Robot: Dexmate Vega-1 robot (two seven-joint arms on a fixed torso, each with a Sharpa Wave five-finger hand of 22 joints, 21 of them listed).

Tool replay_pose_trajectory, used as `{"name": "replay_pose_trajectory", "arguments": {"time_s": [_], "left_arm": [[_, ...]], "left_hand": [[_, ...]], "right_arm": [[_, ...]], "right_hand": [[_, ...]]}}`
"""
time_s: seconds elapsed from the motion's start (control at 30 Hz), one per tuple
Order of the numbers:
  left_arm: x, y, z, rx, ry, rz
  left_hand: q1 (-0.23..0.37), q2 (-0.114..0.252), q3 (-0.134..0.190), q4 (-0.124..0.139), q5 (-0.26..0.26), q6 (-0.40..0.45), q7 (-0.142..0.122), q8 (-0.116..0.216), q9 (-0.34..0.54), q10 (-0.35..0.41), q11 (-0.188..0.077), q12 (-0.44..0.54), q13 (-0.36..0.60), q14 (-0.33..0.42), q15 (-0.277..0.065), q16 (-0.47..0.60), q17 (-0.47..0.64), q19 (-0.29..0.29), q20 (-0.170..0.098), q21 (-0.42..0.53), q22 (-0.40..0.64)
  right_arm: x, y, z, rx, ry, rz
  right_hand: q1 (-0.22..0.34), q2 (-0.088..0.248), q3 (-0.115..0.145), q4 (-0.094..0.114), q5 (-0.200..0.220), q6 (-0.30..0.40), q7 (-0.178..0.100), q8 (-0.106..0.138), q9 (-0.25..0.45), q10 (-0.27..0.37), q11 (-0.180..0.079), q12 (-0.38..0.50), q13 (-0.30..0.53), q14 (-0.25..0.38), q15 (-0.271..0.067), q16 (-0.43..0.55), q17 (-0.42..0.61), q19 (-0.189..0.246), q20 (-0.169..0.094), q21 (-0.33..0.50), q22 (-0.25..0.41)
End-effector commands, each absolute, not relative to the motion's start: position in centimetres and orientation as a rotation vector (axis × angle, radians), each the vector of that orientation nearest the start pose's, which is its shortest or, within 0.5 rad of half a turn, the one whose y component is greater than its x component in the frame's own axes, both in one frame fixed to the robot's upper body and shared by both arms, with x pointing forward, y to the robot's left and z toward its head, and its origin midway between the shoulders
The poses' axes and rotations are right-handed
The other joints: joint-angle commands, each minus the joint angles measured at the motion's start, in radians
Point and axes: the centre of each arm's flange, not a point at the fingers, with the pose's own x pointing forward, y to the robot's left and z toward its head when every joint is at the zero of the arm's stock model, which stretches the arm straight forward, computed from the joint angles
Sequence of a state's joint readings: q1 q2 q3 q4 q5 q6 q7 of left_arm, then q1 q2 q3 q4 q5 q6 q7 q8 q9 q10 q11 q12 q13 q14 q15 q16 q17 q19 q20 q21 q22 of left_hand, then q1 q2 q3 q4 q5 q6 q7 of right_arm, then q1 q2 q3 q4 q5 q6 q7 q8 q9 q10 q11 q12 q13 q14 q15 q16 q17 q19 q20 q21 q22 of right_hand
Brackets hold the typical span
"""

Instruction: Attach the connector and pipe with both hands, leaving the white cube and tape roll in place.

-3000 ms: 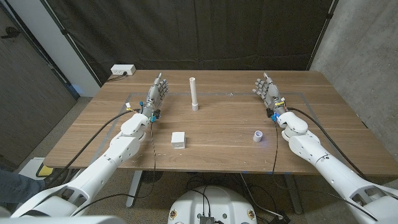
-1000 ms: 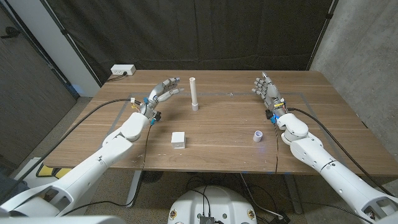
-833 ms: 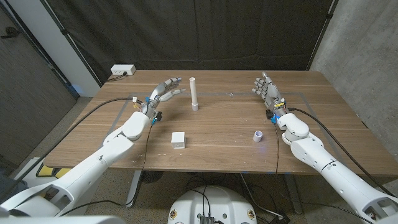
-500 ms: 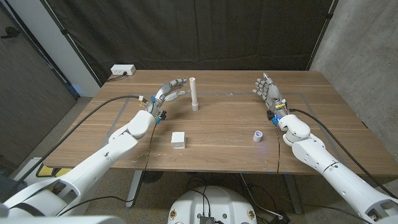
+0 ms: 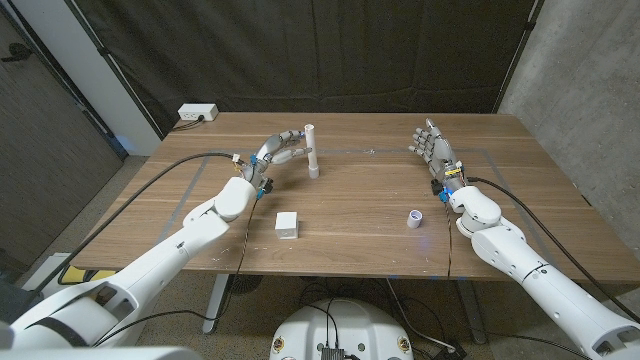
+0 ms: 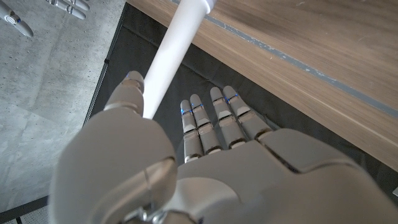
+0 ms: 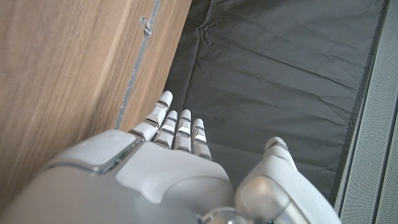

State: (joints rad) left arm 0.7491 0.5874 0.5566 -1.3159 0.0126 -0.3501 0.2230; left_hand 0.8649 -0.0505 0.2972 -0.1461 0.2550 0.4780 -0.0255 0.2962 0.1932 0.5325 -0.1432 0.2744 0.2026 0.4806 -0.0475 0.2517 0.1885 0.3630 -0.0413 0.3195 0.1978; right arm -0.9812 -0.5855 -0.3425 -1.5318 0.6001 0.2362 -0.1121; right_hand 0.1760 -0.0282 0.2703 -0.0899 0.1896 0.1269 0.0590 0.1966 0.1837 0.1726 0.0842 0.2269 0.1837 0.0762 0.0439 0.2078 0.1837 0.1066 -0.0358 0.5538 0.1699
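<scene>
The pipe [image 5: 311,149] stands upright just beyond the fingertips of the left hand [image 5: 278,152], whose fingers are apart and hold nothing. It looks light, stiff and smooth, easy to tip, so I would grasp its middle. The right hand [image 5: 432,145] is also spread and empty, with the connector [image 5: 414,216] near its wrist.

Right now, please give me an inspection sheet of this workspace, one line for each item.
Surface: brown wooden table, grey tape lines on it.
Job's things: upright white plastic pipe at the far middle; small white ring-shaped connector toward the right.
Clutter: white cube near the front; tape roll, nothing seen.
Hands: left hand open, fingers beside the pipe, contact unclear; right hand open, holding nothing.
Cables: black cables along both forearms.
Surroundings: black curtain, white power strip, grey concrete wall.
</scene>
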Motion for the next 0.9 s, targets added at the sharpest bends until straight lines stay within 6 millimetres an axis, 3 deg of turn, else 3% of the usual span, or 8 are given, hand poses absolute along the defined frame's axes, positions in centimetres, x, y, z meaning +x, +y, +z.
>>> {"name": "replay_pose_trajectory", "arguments": {"time_s": [0.03,0.1,0.43,0.9], "left_arm": [[64.55,22.56,-0.65,0.699,-0.813,-0.142],[64.57,22.33,-0.56,0.708,-0.816,-0.149],[64.86,21.67,-0.51,0.702,-0.825,-0.179],[64.78,22.08,-0.95,0.685,-0.797,-0.150]], "left_hand": [[0.015,0.005,0.013,0.001,-0.005,0.031,-0.009,0.009,0.001,0.023,-0.008,0.003,0.001,0.016,-0.063,0.004,0.001,0.019,-0.007,0.009,0.001],[0.024,0.008,0.016,0.000,-0.007,0.046,-0.018,0.013,0.001,0.034,-0.020,0.003,0.001,0.022,-0.065,0.003,0.001,0.022,-0.007,0.010,0.001],[0.050,0.022,0.026,0.004,-0.021,0.122,-0.022,0.028,-0.001,0.105,-0.026,0.006,0.000,0.092,-0.084,0.011,0.001,0.071,-0.020,0.029,0.001],[0.061,0.034,0.032,0.008,-0.030,0.139,-0.023,0.026,-0.002,0.129,-0.029,0.002,0.000,0.124,-0.082,0.014,0.003,0.086,-0.018,0.036,0.002]], "right_arm": [[61.57,-28.56,-3.60,-0.009,-0.600,0.169],[61.62,-28.54,-3.67,-0.007,-0.601,0.174],[61.51,-28.63,-4.11,-0.008,-0.592,0.170],[61.74,-28.69,-4.13,-0.013,-0.570,0.166]], "right_hand": [[0.005,0.005,0.000,-0.001,0.006,0.011,-0.003,0.007,0.005,0.017,0.003,0.005,0.001,0.011,0.001,0.004,0.002,0.011,-0.028,-0.002,0.004],[0.006,0.005,0.000,-0.002,0.006,0.011,-0.004,0.007,0.005,0.020,0.003,0.005,0.001,0.013,0.001,0.004,0.002,0.013,-0.028,-0.003,0.004],[0.010,0.006,0.001,-0.005,0.006,0.015,-0.005,0.007,0.005,0.031,0.001,0.008,0.001,0.023,0.001,0.005,0.001,0.022,-0.024,-0.006,0.004],[0.012,0.009,0.001,-0.006,0.005,0.017,-0.006,0.007,0.005,0.035,0.000,0.008,0.002,0.029,0.002,0.003,0.002,0.026,-0.020,-0.012,0.004]]}}
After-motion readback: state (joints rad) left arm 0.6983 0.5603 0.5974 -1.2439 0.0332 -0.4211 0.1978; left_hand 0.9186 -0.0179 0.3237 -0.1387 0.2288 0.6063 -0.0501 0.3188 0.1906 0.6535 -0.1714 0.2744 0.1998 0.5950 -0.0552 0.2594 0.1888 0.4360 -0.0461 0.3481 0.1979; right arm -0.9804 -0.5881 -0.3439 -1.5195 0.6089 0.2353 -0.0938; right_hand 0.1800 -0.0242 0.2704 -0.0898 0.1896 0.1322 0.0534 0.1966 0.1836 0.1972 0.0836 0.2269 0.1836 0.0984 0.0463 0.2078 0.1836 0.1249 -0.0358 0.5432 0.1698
